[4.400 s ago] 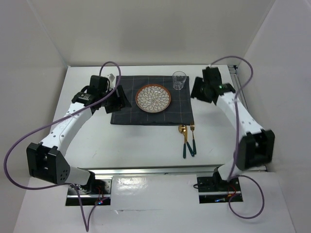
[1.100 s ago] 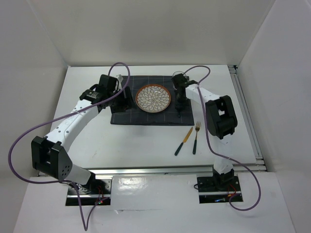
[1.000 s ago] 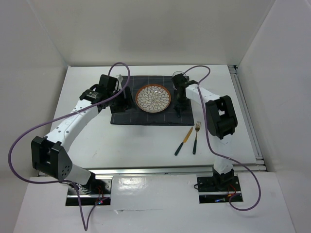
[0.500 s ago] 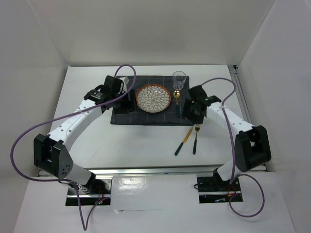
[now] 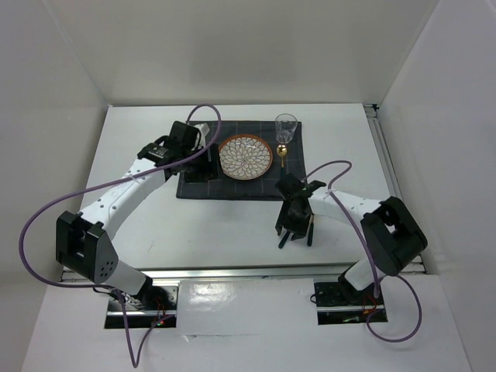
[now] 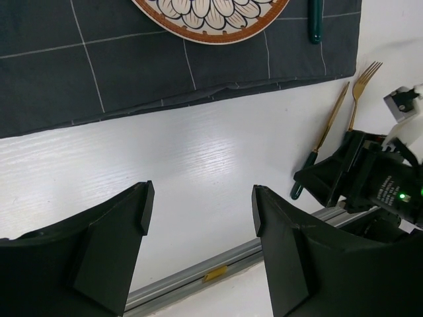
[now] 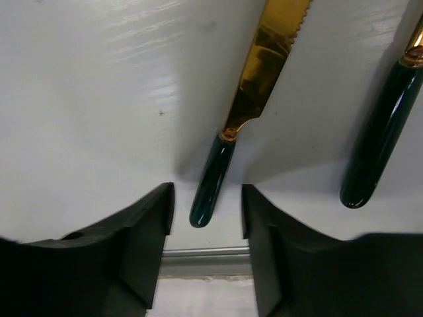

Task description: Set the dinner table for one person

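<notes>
Right arm looks like it's going for the knife (image 7: 264, 72) next; that lies on the bare white worktop (image 5: 217, 232), off the cloth (image 5: 232, 188), to the right of the plate (image 5: 246, 156) and nearer the arm bases than it; the fork (image 7: 373, 152) lies alongside, a bit further right of the plate again.

The right fingers (image 7: 142, 238) are partly spread and straddle the very tail of the green handle; I can't see either one touching it, so nothing is held.

The left fingers (image 6: 106, 251) are spread wide, holding nothing, hovering just left of the plate.

The dinner table itself is that big worktop under everything; the plate sits mid-cloth, the spoon (image 5: 284, 155) is just right of the plate, and the glass (image 5: 286, 128) stands beyond the plate to its right.

My two cents on doing this grab well: slide a little further up the handle first, because pinching the last bit probably lets the blade droop or swing; get the tips right down onto the worktop, since the handle is thin and lies flat; close slowly and squarely so it doesn't roll out; keep the outer finger off the fork, since a nudge could skew it; then lift straight up before heading to the plate's right side, and mind the spoon already there.
</notes>
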Controlling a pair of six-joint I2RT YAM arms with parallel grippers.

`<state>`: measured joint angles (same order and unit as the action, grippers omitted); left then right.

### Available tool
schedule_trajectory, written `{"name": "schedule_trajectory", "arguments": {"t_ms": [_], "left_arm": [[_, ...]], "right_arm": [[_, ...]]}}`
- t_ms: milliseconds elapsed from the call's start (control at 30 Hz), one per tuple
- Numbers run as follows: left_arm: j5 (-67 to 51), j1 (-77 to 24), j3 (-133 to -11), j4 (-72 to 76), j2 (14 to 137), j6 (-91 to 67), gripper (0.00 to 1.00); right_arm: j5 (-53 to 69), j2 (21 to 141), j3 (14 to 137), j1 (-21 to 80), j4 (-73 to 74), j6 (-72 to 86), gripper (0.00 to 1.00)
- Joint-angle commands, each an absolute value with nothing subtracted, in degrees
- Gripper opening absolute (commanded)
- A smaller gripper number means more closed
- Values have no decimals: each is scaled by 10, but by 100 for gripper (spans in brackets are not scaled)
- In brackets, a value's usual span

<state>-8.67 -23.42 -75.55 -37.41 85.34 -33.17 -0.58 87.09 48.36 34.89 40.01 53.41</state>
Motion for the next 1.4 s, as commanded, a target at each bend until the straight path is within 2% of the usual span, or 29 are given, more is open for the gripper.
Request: {"name": "schedule_trajectory", "arguments": {"t_ms": [0, 167, 200, 233, 367, 500, 600, 700, 900, 1067, 1233, 1333, 1367], "left_arm": [[-80, -236, -773, -366, 852, -324, 78], [-85, -236, -768, -366, 852, -324, 78], [-85, -236, -768, -366, 852, -324, 78], [-85, -236, -768, -366, 852, -324, 78], [-85, -236, -779, -366, 852, -324, 78], [-80, -236, -784, -366, 857, -319, 78], [-80, -236, -784, -366, 857, -324, 78], [-80, -236, -779, -366, 857, -324, 78], [-74, -236, -766, -366, 846, -330, 77], [-69, -236, -773, -378, 840, -330, 77], [-63, -236, -773, -378, 840, -330, 77], [-63, -236, -773, -378, 840, -330, 77], [-63, -236, -773, -378, 840, -330, 77]], "right_arm": [[-46, 891, 477, 370, 398, 585, 51], [-59, 904, 489, 370, 396, 585, 36], [-66, 904, 489, 370, 402, 585, 30], [-77, 894, 502, 376, 419, 585, 19], [-117, 855, 553, 381, 478, 553, 4], [-158, 855, 634, 381, 517, 476, 4], [-196, 898, 706, 361, 517, 402, 4], [-220, 967, 788, 335, 490, 265, 4], [-186, 1089, 898, 251, 426, 166, 4], [-155, 1163, 932, 216, 398, 137, 10], [-148, 1200, 937, 196, 384, 132, 21], [-148, 1191, 932, 196, 374, 132, 41], [-148, 1181, 932, 196, 374, 132, 55]]}}
